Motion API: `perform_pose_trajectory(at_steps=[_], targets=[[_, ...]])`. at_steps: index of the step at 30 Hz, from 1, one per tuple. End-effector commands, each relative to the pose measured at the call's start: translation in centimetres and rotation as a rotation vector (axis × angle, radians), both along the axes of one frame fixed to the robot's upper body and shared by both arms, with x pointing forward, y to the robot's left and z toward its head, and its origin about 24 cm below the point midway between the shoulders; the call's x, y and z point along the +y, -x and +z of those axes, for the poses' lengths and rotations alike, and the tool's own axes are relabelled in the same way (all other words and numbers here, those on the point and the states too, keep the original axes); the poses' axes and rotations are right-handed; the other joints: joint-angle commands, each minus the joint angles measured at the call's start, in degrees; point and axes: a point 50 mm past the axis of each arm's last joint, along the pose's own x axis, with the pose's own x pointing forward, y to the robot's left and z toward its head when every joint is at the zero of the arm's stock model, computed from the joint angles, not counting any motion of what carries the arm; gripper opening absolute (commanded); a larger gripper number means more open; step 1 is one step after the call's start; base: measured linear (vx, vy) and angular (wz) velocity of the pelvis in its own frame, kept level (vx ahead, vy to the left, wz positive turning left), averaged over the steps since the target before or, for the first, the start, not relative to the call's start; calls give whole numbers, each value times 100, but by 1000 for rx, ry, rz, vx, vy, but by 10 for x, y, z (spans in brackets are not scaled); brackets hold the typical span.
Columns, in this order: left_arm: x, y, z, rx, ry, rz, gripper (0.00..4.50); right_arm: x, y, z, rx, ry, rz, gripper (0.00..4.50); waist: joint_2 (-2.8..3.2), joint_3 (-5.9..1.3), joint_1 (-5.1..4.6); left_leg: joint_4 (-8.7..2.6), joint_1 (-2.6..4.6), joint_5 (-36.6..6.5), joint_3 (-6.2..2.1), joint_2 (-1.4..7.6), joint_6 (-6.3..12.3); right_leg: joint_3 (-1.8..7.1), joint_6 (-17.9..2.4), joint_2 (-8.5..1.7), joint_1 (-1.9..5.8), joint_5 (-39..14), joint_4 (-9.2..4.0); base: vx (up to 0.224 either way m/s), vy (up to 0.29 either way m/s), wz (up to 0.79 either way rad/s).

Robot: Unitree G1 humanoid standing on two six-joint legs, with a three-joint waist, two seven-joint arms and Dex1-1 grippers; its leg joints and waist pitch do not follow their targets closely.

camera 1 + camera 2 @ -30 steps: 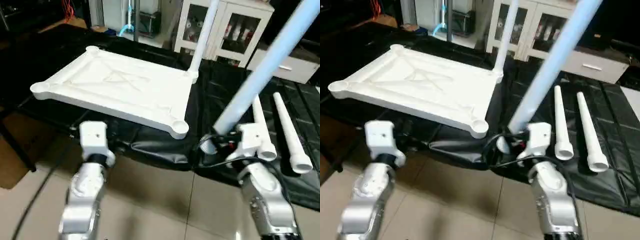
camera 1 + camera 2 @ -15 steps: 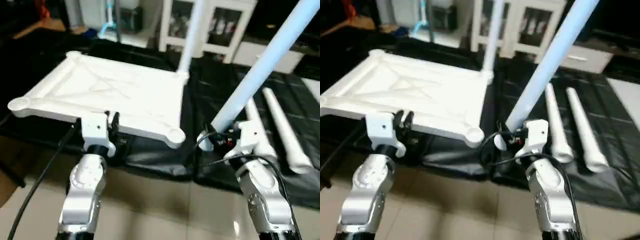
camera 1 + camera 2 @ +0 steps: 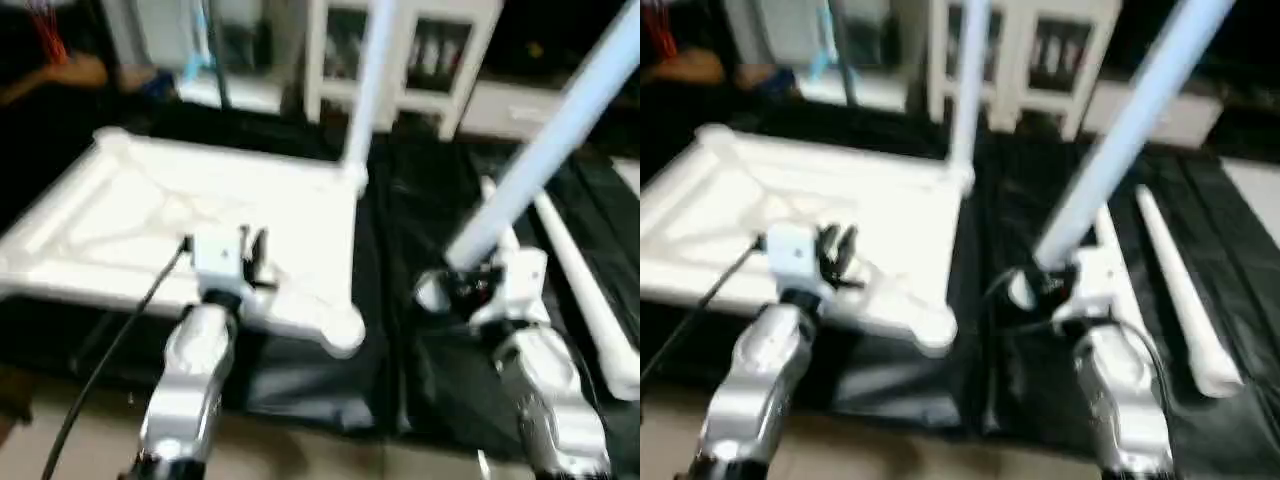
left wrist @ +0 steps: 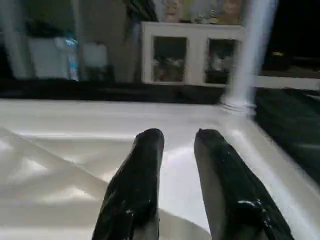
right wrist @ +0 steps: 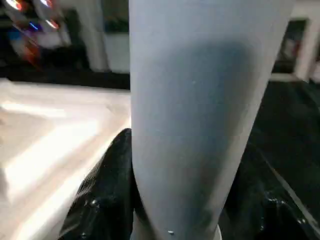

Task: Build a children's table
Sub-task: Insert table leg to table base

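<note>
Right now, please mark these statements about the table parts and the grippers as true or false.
1. One leg already stands upright in a far corner socket of the table top. True.
2. The right gripper is empty. False: it is shut on a leg that slants upward.
3. The left gripper holds a leg. False: its fingers are apart above the top's ribbed underside, with nothing between them.
4. A loose leg lies on the black sheet. True.
</note>
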Motion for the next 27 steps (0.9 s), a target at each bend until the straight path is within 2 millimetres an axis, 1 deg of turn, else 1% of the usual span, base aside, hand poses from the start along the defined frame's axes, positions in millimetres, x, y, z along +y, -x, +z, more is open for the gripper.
perform_pose_trajectory(at_steps=[1, 2, 3, 4, 5, 6, 7, 8, 9, 10, 11, 12, 13, 14, 15, 16, 17, 18, 19, 20, 21, 22, 23, 24, 25, 26, 27], targets=[[2, 0, -4, 20, 2, 4, 128, 3, 2, 3, -19, -6, 21, 188, 323, -170, -316, -875, 426, -389, -569, 449, 262, -611, -867, -117, -406, 360, 371, -56, 33, -24], [2, 1, -3, 19, 30, -14, 128, 3, 2, 4, -19, -2, 26, 188, 134, -333, -333, -770, 872, -893, -862, 865, 1553, -658, -107, -395, -831, -400, 753, 151, 17, -2], [2, 1, -3, 19, 38, -20, 128, 4, 2, 4, -18, -1, 30, 188, 114, -349, -367, -691, 875, -286, -843, 833, 1753, -650, 70, -448, -937, -139, 777, 151, 17, -2], [1, 2, -3, 17, 41, -44, 128, 4, 2, 4, -16, 3, 36, 188, 63, -339, -335, -590, 805, 1688, -711, 735, 2080, -645, 408, -490, -1021, 436, 715, 111, 45, 5], [-1, 4, -1, 7, 53, -133, 128, 4, 3, 5, -13, 11, 50, 188, -33, -335, -290, -549, 730, 2898, -630, 710, 2151, -598, 549, -527, -1040, 807, 631, 66, 21, -2], [-2, 6, 1, 3, 57, -195, 128, 4, 3, 5, -12, 14, 63, 188, -166, -324, -177, -491, 539, 4727, -427, 676, 1971, -392, 552, -702, -1027, 1795, 320, 66, 21, -2], [-2, 6, 1, 3, 57, -195, 128, 4, 3, 5, -12, 14, 63, 188, -279, -333, -160, -458, 431, 4763, -300, 602, 1823, -232, 415, -858, -941, 2337, 18, 51, -48, -3], [-4, 9, 2, 12, 47, -325, 163, 4, 4, 6, -11, 19, 93, 188, -577, -333, -142, -165, -29, 1937, 12, 116, 1107, 156, 458, -1524, -595, 3633, -314, 31, -87, -1], [-4, 10, 1, 18, 40, -351, 163, 4, 4, 6, -12, 20, 100, 188, -552, -367, -90, -221, 7, 1158, 40, 184, 844, 110, 412, -1560, -523, 3647, -335, 31, -87, -1], [-3, 11, -1, 43, 13, -405, 163, 5, 5, 7, -15, 22, 117, 188, -496, -327, -92, -429, 74, 400, 84, 273, 419, -61, 109, -1323, -492, 3134, -349, -10, -68, 5], [-1, 12, -3, 74, -17, -456, 163, 5, 6, 9, -19, 22, 133, 188, -428, -302, -103, -553, 126, 191, 74, 354, 330, -155, -111, -1220, -496, 2754, -354, 0, 0, 0], [2, 12, -6, 104, -65, -498, 163, 5, 6, 10, -25, 16, 145, 188, -318, -258, -179, -735, 242, -231, 44, 564, 326, -268, -623, -1085, -559, 1835, -376, 0, 0, 0], [5, 12, -9, 130, -111, -541, 174, 4, 6, 12, -31, -1, 151, 188, -246, -231, -240, -837, 333, -661, 25, 707, 361, -324, -1030, -1031, -628, 1182, -405, 0, 0, 0], [10, 12, -11, 181, -175, -641, 186, 2, 5, 16, -38, -25, 171, 188, -225, -180, -270, -892, 383, -1220, 90, 736, 331, -352, -1262, -1035, -684, 627, -471, 0, 0, 0], [10, 11, -11, 188, -192, -670, 186, 1, 4, 18, -41, -26, 179, 188, -234, -161, -311, -923, 361, -1477, 131, 744, 249, -358, -1332, -1060, -660, 408, -494, 0, 0, 0], [11, 11, -10, 199, -194, -704, 201, 0, 4, 19, -45, -27, 189, 188, -228, -123, -300, -940, 368, -1993, 205, 750, -25, -338, -1340, -1106, -684, -174, -553, -54, 8, 9], [11, 10, -9, 204, -194, -719, 208, 0, 4, 20, -47, -27, 194, 188, -264, -88, -303, -946, 388, -2245, 236, 732, -140, -320, -1298, -1120, -715, -535, -602, -60, 24, 14], [12, 9, -8, 218, -210, -777, 216, -2, 4, 22, -53, -19, 210, 188, -289, -69, -276, -919, 440, -2564, 295, 706, -301, -288, -1222, -1179, -757, -1188, -676, -60, 24, 14], [13, 9, -8, 225, -221, -803, 216, -3, 4, 23, -55, -14, 217, 188, -292, -67, -259, -903, 476, -2687, 327, 701, -376, -268, -1099, -1206, -793, -1660, -727, -61, 24, 14], [14, 9, -8, 247, -243, -863, 216, -4, 5, 24, -58, 1, 232, 188, -271, -82, -276, -935, 428, -2522, 346, 717, -414, -269, -1044, -1201, -771, -1586, -712, 0, 0, 0], [18, 7, -9, 273, -309, -920, 216, -6, 6, 26, -63, 19, 259, 188, -262, -89, -284, -956, 404, -2428, 345, 729, -429, -275, -1027, -1186, -762, -1455, -693, 0, 0, 0], [19, 6, -9, 281, -329, -934, 216, -7, 6, 27, -65, 23, 266, 188, -264, -84, -293, -976, 381, -2375, 343, 724, -412, -280, -989, -1163, -756, -1373, -692, 0, 0, 0], [19, 4, -10, 302, -357, -969, 216, -8, 7, 29, -68, 24, 278, 188, -257, -104, -310, -994, 372, -2253, 354, 729, -423, -285, -996, -1151, -738, -1071, -645, 0, 0, 0], [20, 4, -10, 315, -373, -992, 216, -8, 8, 31, -70, 23, 285, 188, -263, -107, -326, -1001, 347, -2114, 354, 735, -411, -285, -1056, -1167, -719, -798, -620, 0, 0, 0], [19, 3, -9, 322, -391, -1015, 216, -7, 9, 32, -71, 17, 298, 188, -235, -116, -341, -992, 334, -1991, 362, 737, -393, -282, -1132, -1190, -701, -620, -601, 0, 0, 0], [18, 2, -8, 333, -394, -1044, 216, -7, 11, 34, -75, 16, 314, 188, -256, -129, -350, -984, 327, -1876, 374, 747, -346, -279, -1195, -1212, -682, -487, -597, 0, 0, 0], [17, 1, -9, 346, -417, -1073, 216, -5, 13, 35, -74, 10, 328, 188, -242, -132, -341, -977, 331, -1804, 383, 748, -320, -277, -1224, -1223, -681, -430, -597, 0, 0, 0]])
